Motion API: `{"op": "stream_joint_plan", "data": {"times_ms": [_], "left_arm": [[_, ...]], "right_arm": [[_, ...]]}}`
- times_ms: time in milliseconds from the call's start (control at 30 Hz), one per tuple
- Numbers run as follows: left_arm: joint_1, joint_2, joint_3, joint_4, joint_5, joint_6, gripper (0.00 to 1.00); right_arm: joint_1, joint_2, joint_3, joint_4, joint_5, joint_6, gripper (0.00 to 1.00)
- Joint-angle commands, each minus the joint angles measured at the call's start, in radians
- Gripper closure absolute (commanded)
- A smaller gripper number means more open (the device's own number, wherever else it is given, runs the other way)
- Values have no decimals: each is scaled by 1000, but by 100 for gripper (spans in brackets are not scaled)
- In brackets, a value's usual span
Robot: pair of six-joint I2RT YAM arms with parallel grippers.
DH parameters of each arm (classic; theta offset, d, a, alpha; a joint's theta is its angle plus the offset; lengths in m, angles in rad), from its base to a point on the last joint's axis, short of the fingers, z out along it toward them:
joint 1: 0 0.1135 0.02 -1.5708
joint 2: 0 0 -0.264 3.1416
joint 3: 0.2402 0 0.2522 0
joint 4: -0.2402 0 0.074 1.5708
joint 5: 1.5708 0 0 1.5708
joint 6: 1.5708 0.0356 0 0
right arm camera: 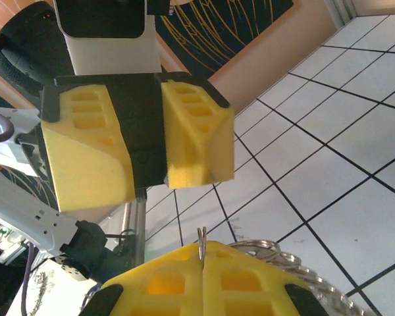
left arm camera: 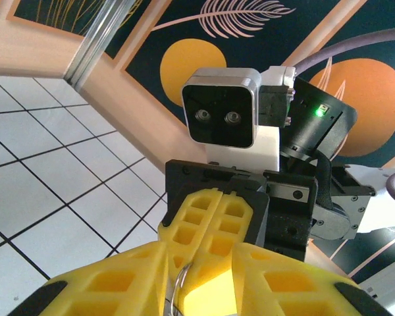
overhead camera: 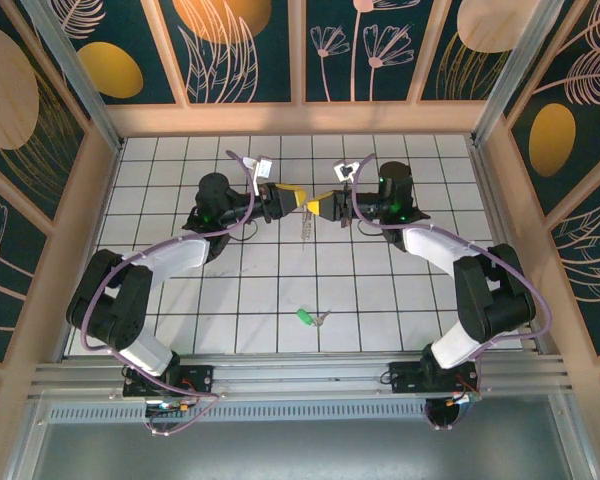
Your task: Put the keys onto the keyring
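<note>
**Light keys on the tiles, one springy ring held in the air**

The keyring [right arm camera: 283,257] hangs above the middle of the table, between the two arms. The right gripper [right arm camera: 202,255] has its yellow pads pressed together on a thin edge of the wire. The left gripper [right arm camera: 145,187] faces it with its fingers apart. Its wrist view shows the ring wire close to its pads, but I cannot tell whether they touch.

The green-headed key [overhead camera: 308,318] lies flat on the white tiles, nearer the arm bases and well apart from both grippers.

The key looks light and stiff, and its flat metal blade is likely to slip. The plastic head is the thicker part and gives the better hold, leaving the hole free. The ring looks thin and springy and may twist in a pinch, so a hold close to the split seems wise.

Count: more than one key, one keyring, two grippers.
</note>
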Motion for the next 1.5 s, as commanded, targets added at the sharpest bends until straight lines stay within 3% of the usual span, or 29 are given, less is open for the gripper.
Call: {"op": "stream_joint_plan", "data": {"times_ms": [0,800,1067,1300,1367,1467], "left_arm": [[-8,15,-4,58,22,-7,66],[-23,25,-35,145,43,-31,67],[-27,31,-34,177,52,-45,82],[-47,46,-29,198,42,-44,90],[-50,53,-32,220,33,-57,89],[-56,69,-29,266,26,-88,81]], "right_arm": [[9,-4,31,81,1,24,100],[16,3,17,165,12,88,100],[19,8,21,163,11,86,100],[26,26,32,166,-4,91,100],[29,30,33,166,-4,91,100],[28,34,32,168,-3,92,100]]}}
